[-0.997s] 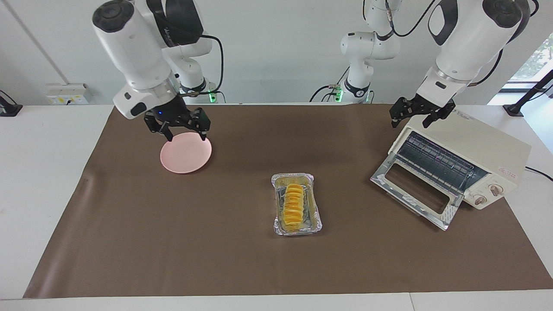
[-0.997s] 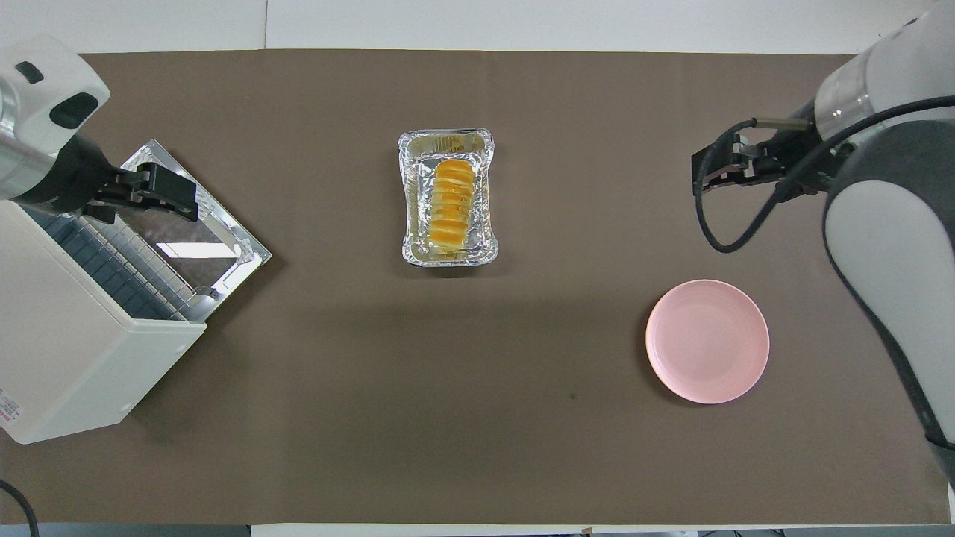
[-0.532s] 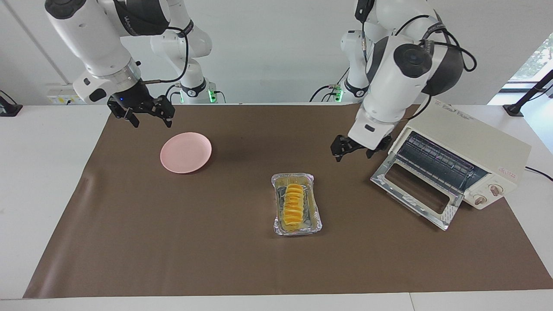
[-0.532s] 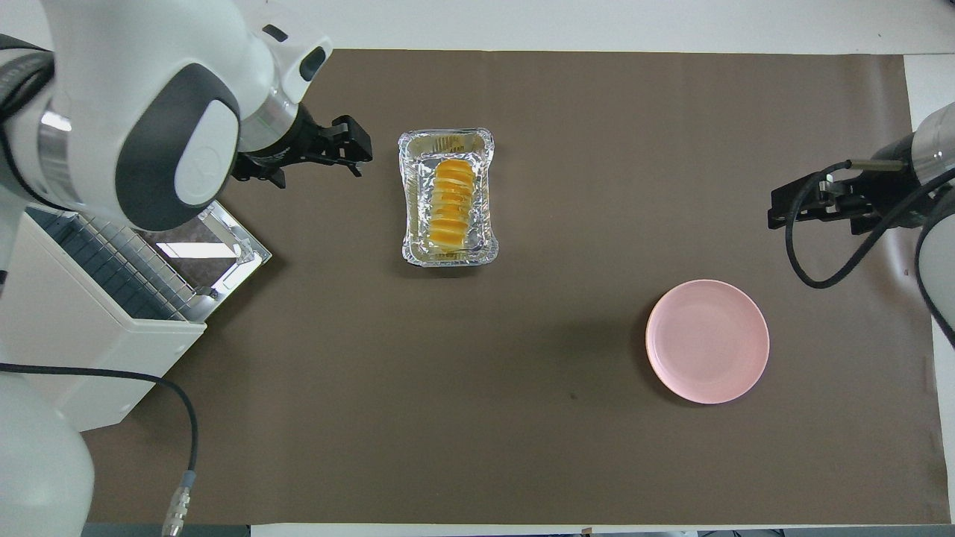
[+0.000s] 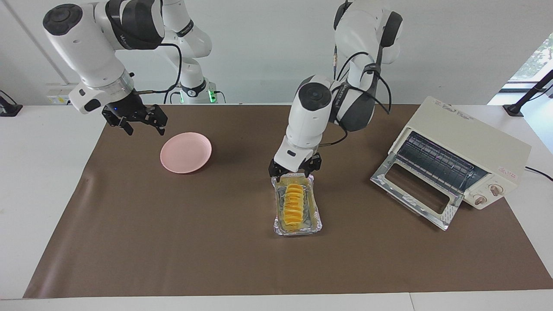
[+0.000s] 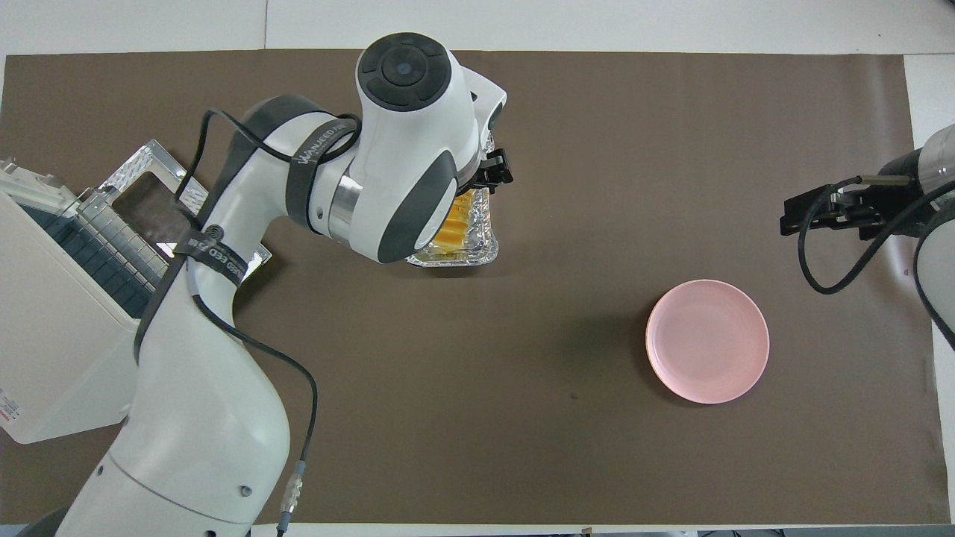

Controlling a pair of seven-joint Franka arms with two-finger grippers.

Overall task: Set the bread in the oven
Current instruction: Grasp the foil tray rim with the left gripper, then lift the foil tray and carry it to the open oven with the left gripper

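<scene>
Facing view: the left gripper (image 5: 294, 171) hangs over the robot-side end of the foil tray (image 5: 317, 217), fingers spread, apparently holding nothing. The bread (image 5: 293, 206) lies in the tray. The oven (image 5: 471, 142) stands open at the left arm's end. The right gripper (image 5: 143, 125) waits open over the mat beside the pink plate (image 5: 186, 152).

Overhead view: the left arm hides most of the bread (image 6: 452, 232).

The bread (image 5: 293, 206) lies in a tray (image 5: 314, 221) in the middle of the bench (image 5: 173, 242). The oven (image 5: 471, 151) sits toward the left arm's end. The plate (image 5: 185, 152) sits toward the right arm's end.
</scene>
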